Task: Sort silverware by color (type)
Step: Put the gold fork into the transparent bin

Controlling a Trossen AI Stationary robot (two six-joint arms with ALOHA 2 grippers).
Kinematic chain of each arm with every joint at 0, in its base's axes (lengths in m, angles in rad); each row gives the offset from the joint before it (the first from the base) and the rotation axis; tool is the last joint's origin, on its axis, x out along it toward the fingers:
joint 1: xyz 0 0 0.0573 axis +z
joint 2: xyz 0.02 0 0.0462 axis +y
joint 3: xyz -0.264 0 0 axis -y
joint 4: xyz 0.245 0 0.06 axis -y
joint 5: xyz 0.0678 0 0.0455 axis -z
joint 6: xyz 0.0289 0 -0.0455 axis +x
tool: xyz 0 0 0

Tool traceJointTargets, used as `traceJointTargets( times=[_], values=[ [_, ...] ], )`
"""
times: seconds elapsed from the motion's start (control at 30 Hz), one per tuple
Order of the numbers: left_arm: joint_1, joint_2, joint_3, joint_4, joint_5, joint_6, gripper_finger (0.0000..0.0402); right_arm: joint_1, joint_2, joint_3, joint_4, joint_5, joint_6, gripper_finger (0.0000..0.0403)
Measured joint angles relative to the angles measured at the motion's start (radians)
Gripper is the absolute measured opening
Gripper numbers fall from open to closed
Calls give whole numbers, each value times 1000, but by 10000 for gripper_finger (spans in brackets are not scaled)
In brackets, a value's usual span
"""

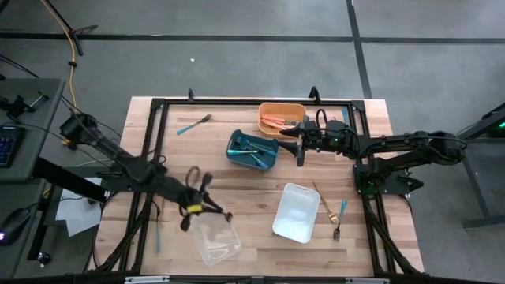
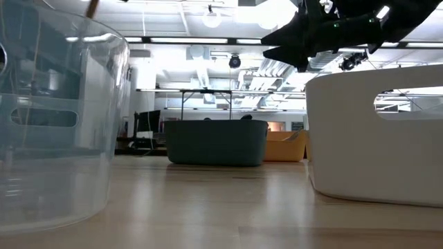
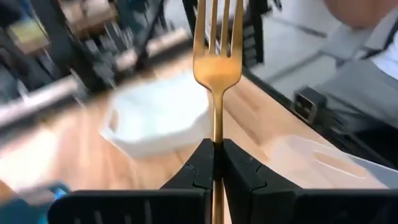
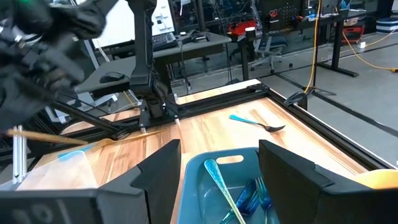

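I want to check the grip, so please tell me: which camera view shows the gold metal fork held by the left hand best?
The left wrist view: the gold metal fork stands close and sharp, clamped in the left hand. The right wrist view shows it blurred and only in part. The high view shows only blur at that hand; the low view shows no clear sight of it.

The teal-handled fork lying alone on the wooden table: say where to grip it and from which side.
Grip the teal-handled fork mid-handle, coming straight down from above. It lies flat on the wooden table, away from the bins, so the fingers should straddle the thin handle across its width.
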Motion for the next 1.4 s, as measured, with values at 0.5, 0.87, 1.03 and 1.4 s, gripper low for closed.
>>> traceJointTargets(
  times=[0.5, 0.87, 1.03, 1.4],
  values=[
    [-98, 301, 81, -43, 92, -347, 6, 0, 0, 0, -37, 0, 22, 209],
    [-88, 385, 80, -122, 203, -369, 6, 0, 0, 0, -36, 0, 20, 209],
    [-87, 385, 80, -128, 198, -361, 30, 0, 0, 0, -36, 0, 20, 209],
    [-38, 367, 125, -194, 195, -397, 116, 0, 0, 0, -37, 1, 38, 209]
  ],
)
